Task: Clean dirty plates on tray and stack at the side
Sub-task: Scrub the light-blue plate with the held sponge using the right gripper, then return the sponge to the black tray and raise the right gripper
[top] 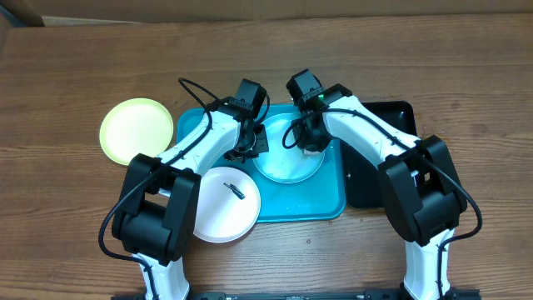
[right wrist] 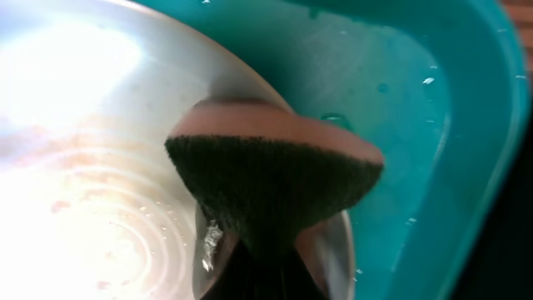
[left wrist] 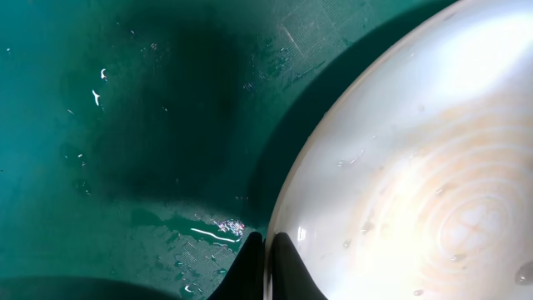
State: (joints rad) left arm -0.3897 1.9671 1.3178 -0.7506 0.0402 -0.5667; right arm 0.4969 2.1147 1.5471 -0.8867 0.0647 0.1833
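**Scrub step in hand on the blue plate**

The pale blue round flat plate (top: 287, 167) sits wet in the large turquoise plastic tray (top: 308, 208). Left claw (left wrist: 266, 254) is pinched on its rim, pinning it. Right claw (right wrist: 250, 279) is clamped on a pink sponge with a dark green scrub face (right wrist: 275, 183) at the plate's edge. Contact looks likely, but the view is too blurred to confirm.

The white round plate (top: 218, 212), dark smear on it, overlaps the tray's near-left corner. The yellow-green round plate (top: 136, 129) lies on the wooden counter (top: 83, 50).

Next: put the sponge down, then lift the plate out to stack.
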